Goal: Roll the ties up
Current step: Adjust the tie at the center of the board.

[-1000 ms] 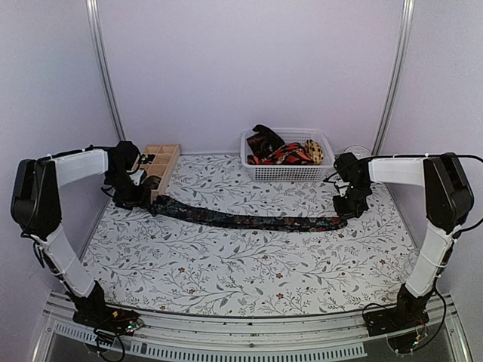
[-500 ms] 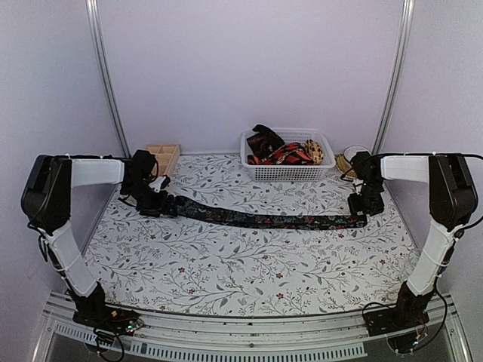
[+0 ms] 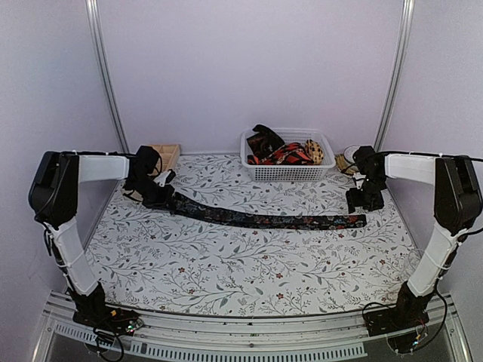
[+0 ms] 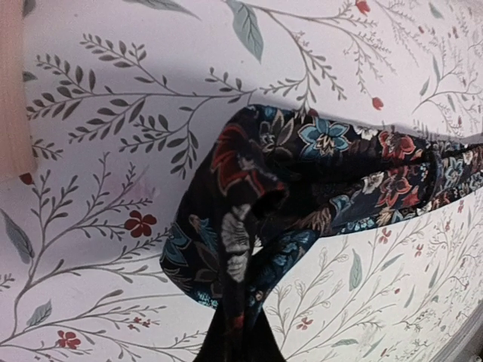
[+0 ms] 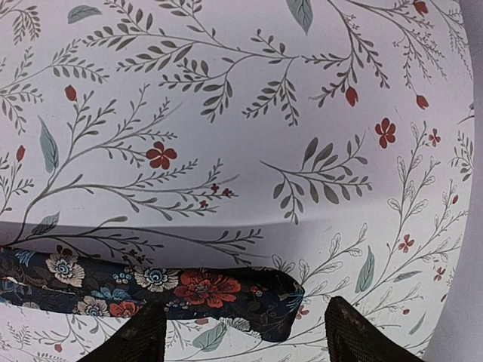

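One dark floral tie (image 3: 256, 219) lies stretched across the desk (image 3: 226, 279), running from the left side by the wooden tray (image 3: 162, 153) toward the right edge. Compared with a second ago, the whole strip sits further right and straighter. The roles of the two arms have swapped. The left fingers (image 3: 160, 197), which stood apart half a second ago, are now pressed together on the wide end. The left wrist view shows that end (image 4: 302, 173) bunched and pulled into a fold toward the bottom of the frame. The right fingers (image 5: 128, 339) have spread and let go. The narrow end (image 5: 189, 290) lies flat on the desk between them, touched by neither. Judgement: laying out and straightening looks finished, and the wide end is secured as the starting point. No coil is formed yet, so the rolling itself remains to be done. With the right end free, the strip can be drawn in as the left side turns. More ties (image 3: 283, 153) wait in the white basket (image 3: 283, 173) at the back.
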`<state>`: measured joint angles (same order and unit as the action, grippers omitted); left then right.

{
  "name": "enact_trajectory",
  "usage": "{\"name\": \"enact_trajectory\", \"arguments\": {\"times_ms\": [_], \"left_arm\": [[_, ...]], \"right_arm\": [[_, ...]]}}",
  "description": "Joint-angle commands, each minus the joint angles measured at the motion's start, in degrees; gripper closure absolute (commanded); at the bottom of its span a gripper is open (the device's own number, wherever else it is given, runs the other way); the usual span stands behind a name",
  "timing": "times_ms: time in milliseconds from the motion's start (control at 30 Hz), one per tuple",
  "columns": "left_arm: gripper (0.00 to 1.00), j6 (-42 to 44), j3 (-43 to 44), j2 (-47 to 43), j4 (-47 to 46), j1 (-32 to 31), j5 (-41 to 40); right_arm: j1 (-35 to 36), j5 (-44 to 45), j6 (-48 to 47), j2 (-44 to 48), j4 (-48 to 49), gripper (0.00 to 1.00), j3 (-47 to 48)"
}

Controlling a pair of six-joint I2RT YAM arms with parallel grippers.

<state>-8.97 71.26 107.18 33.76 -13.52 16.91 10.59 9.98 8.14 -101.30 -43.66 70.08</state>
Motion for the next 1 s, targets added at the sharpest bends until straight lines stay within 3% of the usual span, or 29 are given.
{"name": "enact_trajectory", "arguments": {"times_ms": [0,167,333,400,633,767,967], "left_arm": [[1.00,0.5,1.3,-1.1,2.1,-0.4,3.0],[1.00,-6.0,-2.1,-10.5,4.1,-1.5,10.2],[1.00,-19.5,-5.6,-21.9,0.7,-2.8,21.1],[1.00,-20.3,-7.1,-23.6,1.8,-2.4,21.7],[1.00,-11.3,-6.8,-15.7,13.1,4.2,16.1],[0.98,-6.5,-0.8,-10.6,21.1,5.9,5.6],[0.94,-3.4,5.5,-6.7,27.5,11.2,-3.1]], "right_arm": [[0.1,-0.8,0.5,7.0,0.0,0.25,0.9],[0.5,-1.8,0.1,8.8,-0.1,0.09,2.3],[1.1,-2.6,-0.1,11.6,0.0,0.00,4.0],[1.5,-3.2,-0.3,12.6,0.0,0.00,4.2],[4.6,0.0,-1.5,13.0,-0.7,0.00,3.8],[6.8,1.4,-2.3,10.9,-0.6,0.00,2.7],[8.5,1.2,-1.9,7.8,0.1,0.00,1.8]]}}
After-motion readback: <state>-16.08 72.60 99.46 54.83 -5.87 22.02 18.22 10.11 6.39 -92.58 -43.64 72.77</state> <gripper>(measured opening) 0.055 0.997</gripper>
